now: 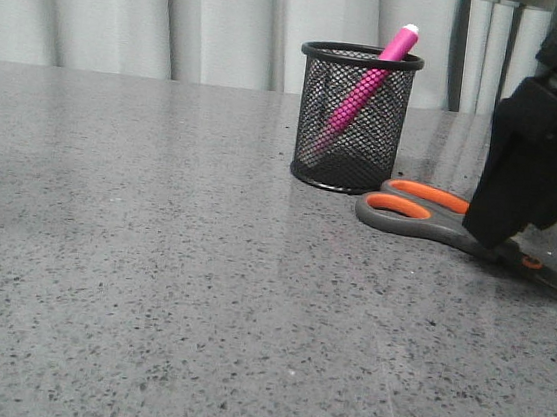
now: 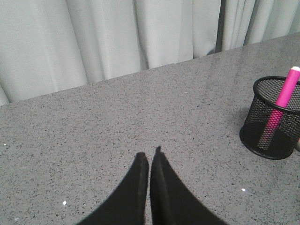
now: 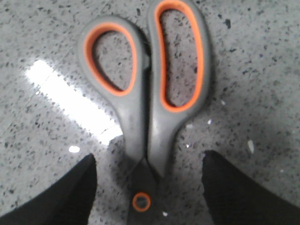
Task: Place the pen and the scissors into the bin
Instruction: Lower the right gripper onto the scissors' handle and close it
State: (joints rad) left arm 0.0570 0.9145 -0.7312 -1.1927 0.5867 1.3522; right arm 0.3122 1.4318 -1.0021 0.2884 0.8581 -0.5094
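The pink pen stands tilted inside the black mesh bin, its tip poking above the rim; both show in the left wrist view, the pen in the bin. The scissors lie flat on the table right of the bin, closed, with grey handles lined in orange. My right gripper is open, low over the scissors, one finger on each side of the pivot screw, not touching them. My left gripper is shut and empty above bare table left of the bin.
The grey speckled table stretches wide to the left and front. Pale curtains hang behind the far edge. The right arm's black body covers part of the scissors in the front view.
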